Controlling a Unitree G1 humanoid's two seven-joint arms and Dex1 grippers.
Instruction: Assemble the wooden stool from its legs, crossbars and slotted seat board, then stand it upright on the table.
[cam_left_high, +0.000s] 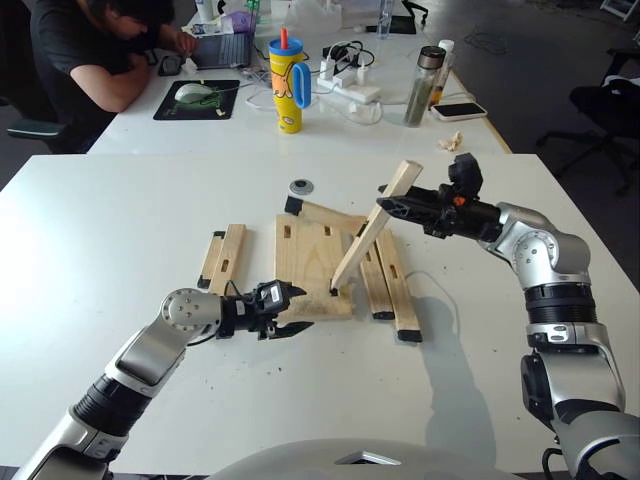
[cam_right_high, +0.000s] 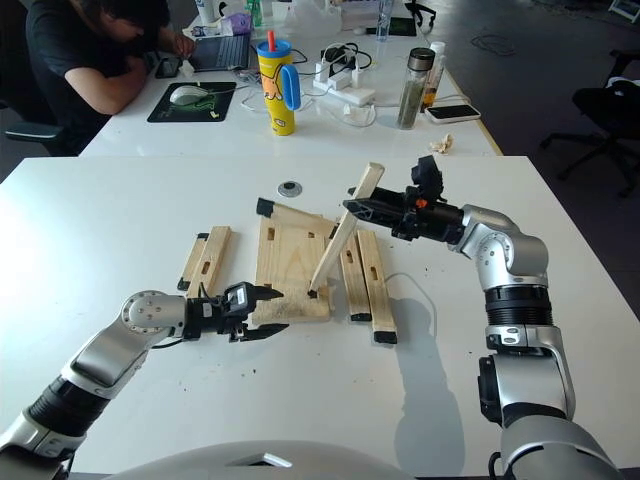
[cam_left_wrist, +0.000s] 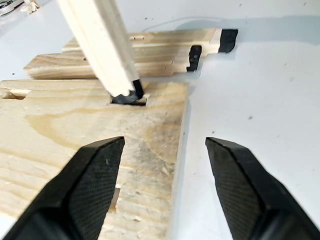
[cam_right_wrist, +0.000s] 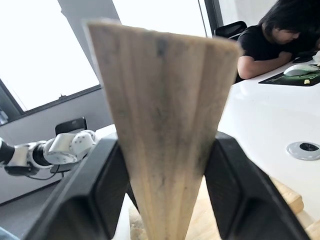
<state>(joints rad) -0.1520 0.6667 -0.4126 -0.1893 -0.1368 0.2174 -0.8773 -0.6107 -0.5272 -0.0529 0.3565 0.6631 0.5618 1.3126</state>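
The slotted seat board (cam_left_high: 305, 262) lies flat on the white table. A wooden leg (cam_left_high: 372, 229) leans over it, its black-tipped foot (cam_left_wrist: 129, 94) set in the board's near right slot. My right gripper (cam_left_high: 384, 206) is shut on the leg's upper part; in the right wrist view the leg (cam_right_wrist: 162, 125) sits between both fingers. My left gripper (cam_left_high: 297, 312) is open at the board's near edge, one finger (cam_left_wrist: 92, 177) over the wood and the other (cam_left_wrist: 240, 182) over bare table. Two more legs (cam_left_high: 392, 275) lie right of the board. Another leg and a crossbar lie to its left.
A round grey cable grommet (cam_left_high: 301, 187) sits in the table behind the board. A second table (cam_left_high: 330, 110) beyond carries a blue and yellow cup (cam_left_high: 288, 84), a bottle (cam_left_high: 425, 85), a phone (cam_left_high: 458, 110) and cables. A seated person is at its far left.
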